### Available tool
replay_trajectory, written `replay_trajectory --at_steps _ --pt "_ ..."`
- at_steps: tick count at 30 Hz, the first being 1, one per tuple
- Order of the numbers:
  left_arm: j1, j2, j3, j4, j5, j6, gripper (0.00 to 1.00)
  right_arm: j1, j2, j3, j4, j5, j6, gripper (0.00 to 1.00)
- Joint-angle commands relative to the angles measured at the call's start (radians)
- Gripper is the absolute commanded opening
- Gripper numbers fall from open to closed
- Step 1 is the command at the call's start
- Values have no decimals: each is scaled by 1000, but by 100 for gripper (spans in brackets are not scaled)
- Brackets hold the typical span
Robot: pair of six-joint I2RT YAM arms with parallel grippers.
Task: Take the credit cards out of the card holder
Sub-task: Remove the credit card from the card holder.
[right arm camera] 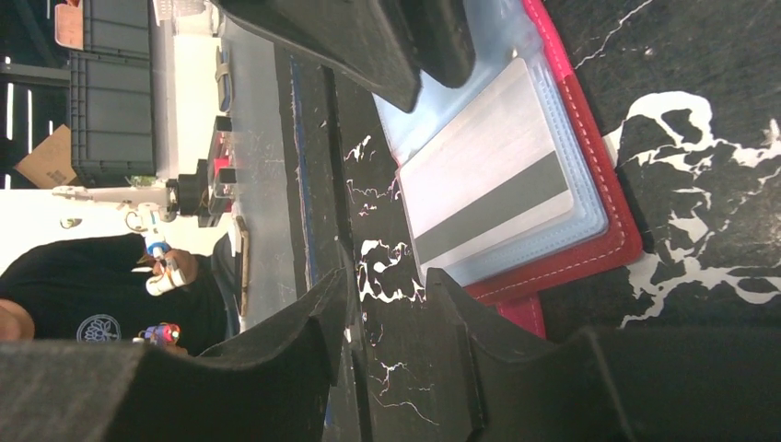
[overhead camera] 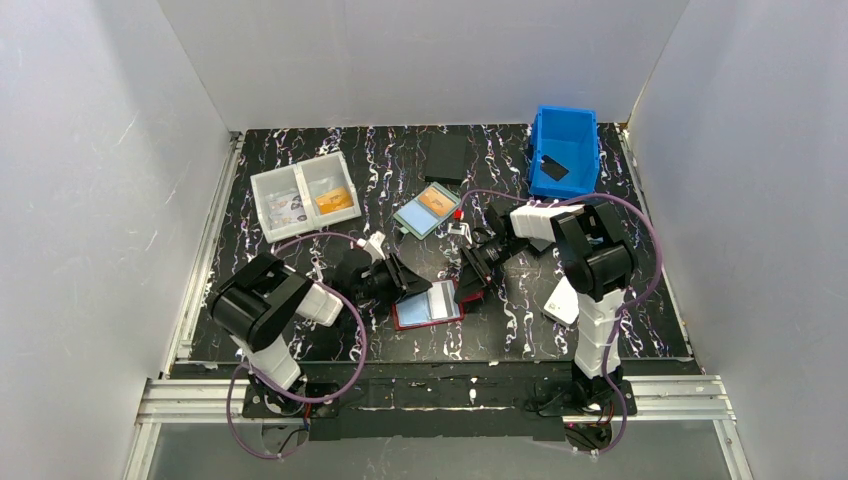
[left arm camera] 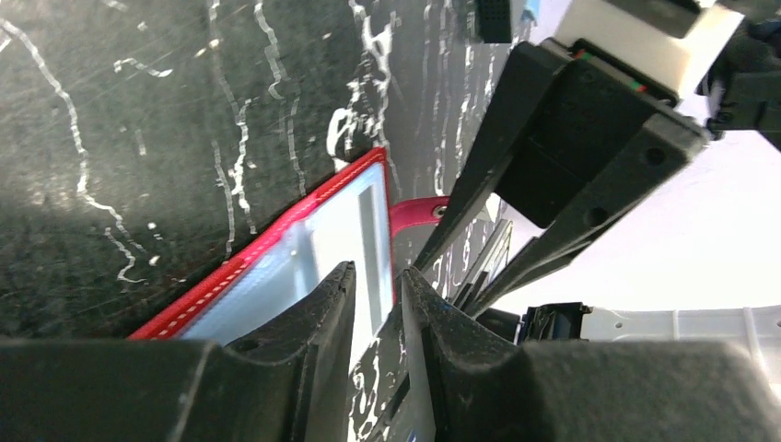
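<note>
The dark-red card holder (overhead camera: 428,306) lies spread open on the table between my two grippers, light-blue inside facing up. A pale credit card (right arm camera: 488,180) with a dark stripe sits in its right pocket. My left gripper (overhead camera: 403,284) rests at the holder's left half, its jaws a narrow gap apart. In the left wrist view its gripper (left arm camera: 378,281) is over the holder's inside, near the snap tab (left arm camera: 419,210). My right gripper (right arm camera: 382,285) is open over bare table at the holder's right edge, nothing between its fingers.
A teal-framed case with an orange card (overhead camera: 427,209) lies just behind the grippers. A clear compartment box (overhead camera: 303,194) sits at the back left, a blue bin (overhead camera: 564,150) at the back right, and a flat black item (overhead camera: 445,157) at the back middle.
</note>
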Motion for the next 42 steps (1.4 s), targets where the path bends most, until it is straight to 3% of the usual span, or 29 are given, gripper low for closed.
replay_trajectory --at_steps 1,11,14,16,25,36,42 --pt "-5 67 25 86 59 -48 24 1 15 19 20 -28 27 46" --pt "-16 94 1 86 38 -51 30 22 14 -7 129 16 155 42" --pt "-16 90 -6 71 32 -50 48 24 -10 -40 228 63 250 41" --pt "-16 81 -10 61 33 -43 50 25 -19 -57 276 90 296 40" --pt "-16 27 -21 -17 26 -19 47 28 -22 -72 347 139 369 39" --pt "-36 24 -17 -26 30 -45 30 28 -64 -111 435 275 477 32" --pt "-57 26 -15 -33 14 -49 29 29 -95 -111 414 318 462 31"
